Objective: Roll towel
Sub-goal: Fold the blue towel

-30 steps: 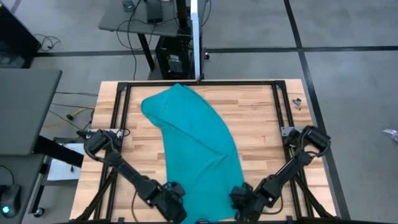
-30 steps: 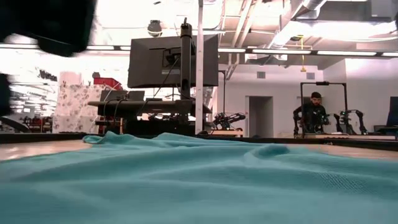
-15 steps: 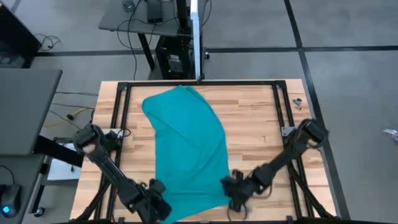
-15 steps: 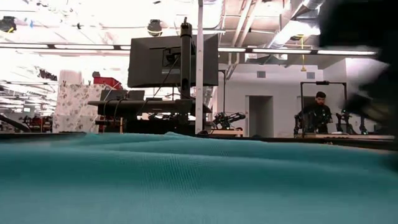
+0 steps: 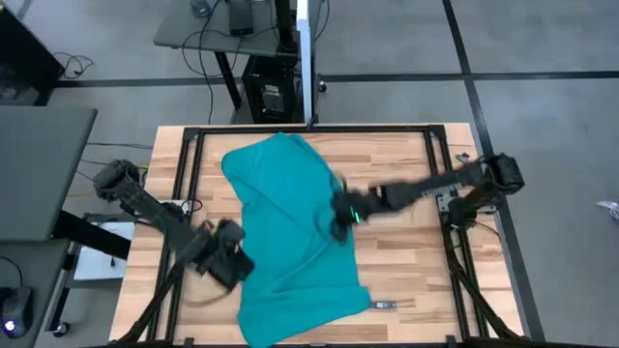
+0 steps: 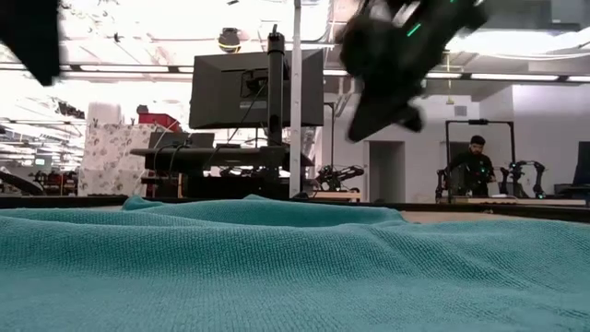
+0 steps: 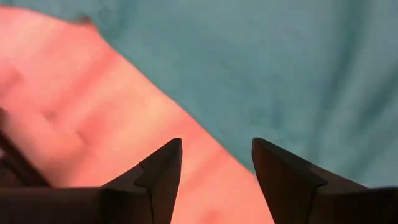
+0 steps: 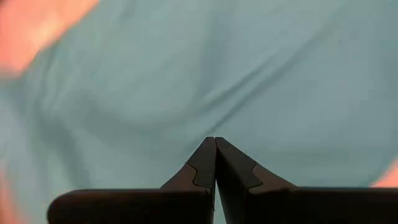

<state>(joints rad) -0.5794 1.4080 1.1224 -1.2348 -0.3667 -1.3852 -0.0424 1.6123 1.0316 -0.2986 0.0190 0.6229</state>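
Towel [image 6: 295,267]: near part cut off by the low view's 6 o'clock edge. Left gripper [image 5: 230,263] blurred; its arm is cropped at 10 o'clock there.

The high view looks straight down on the whole table [image 5: 406,251]; the low view sits at tabletop level, facing the room across the towel [image 6: 277,267]. Both wrist views look down close on that same towel, which all share
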